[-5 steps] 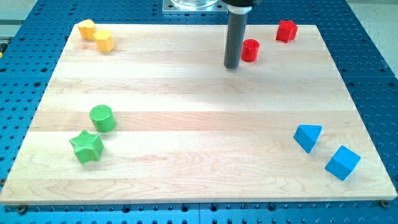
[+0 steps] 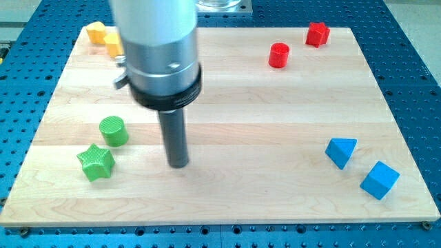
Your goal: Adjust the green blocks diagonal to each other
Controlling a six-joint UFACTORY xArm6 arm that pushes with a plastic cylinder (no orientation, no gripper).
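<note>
A green cylinder (image 2: 113, 130) stands at the view's lower left of the wooden board (image 2: 275, 124). A green star (image 2: 95, 162) lies just below and slightly left of it, nearly touching. My tip (image 2: 179, 164) rests on the board to the right of both green blocks, about level with the star, with a clear gap between it and them. The arm's grey body (image 2: 155, 48) rises above it and hides part of the upper left of the board.
Two yellow blocks (image 2: 102, 34) sit at the top left, one partly hidden by the arm. A red cylinder (image 2: 278, 55) and a red star (image 2: 317, 33) are at the top right. A blue triangle (image 2: 341, 151) and a blue cube (image 2: 379, 180) are at the lower right.
My tip has moved from beside the red cylinder at the top down and left to a spot right of the green blocks. No block has moved.
</note>
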